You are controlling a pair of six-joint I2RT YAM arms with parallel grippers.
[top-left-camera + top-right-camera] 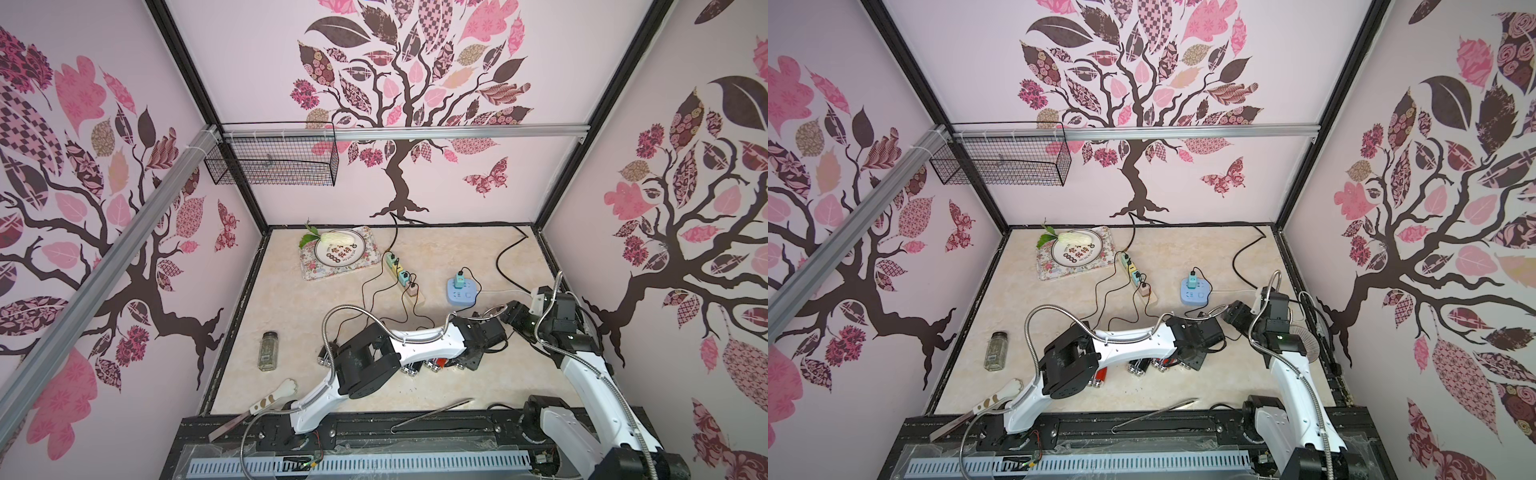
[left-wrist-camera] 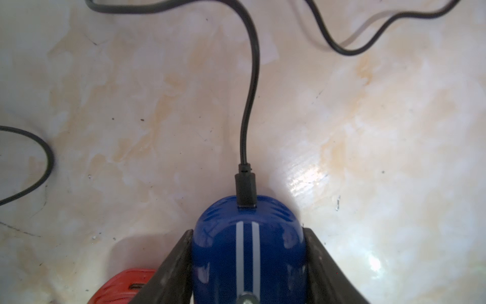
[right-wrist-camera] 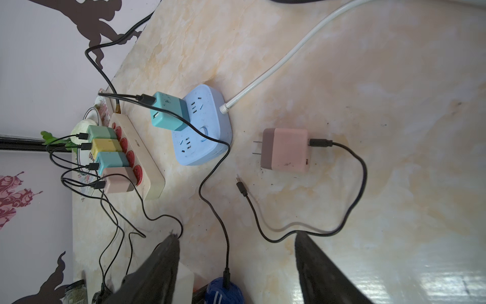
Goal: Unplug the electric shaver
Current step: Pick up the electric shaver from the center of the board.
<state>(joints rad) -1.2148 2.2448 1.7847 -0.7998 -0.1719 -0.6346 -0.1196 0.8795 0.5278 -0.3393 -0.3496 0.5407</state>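
Though left gripper (image 2: pixel 248 231) clamps the glossy blue striped shaver (image 2: pixel 218 252), right gripper (image 3: pixel 235 234) gapes empty; pulling the black plug (image 2: pixel 246 188) may slip it.

My left arm (image 1: pixel 419 340) is wearing a glossy white shell dotted with small dark screws, and blocky black joint housings are bulking out behind the left tool (image 2: pixel 248 231). A ribbed silver hose (image 1: pixel 345 307) is looping back from behind that tool toward the base. The tool's fingers (image 2: pixel 176 263) are showing as matt black wedges, scuffed grey along their edges. My right arm (image 1: pixel 590 374) is wearing the same white shell and black housings. A second silver hose (image 1: pixel 555 291) is arching up behind the right tool (image 3: pixel 236 237), and a small green light (image 1: pixel 1278 336) is glowing on the black block behind it. That tool's own fingers are tapering to dark, dusty tips.
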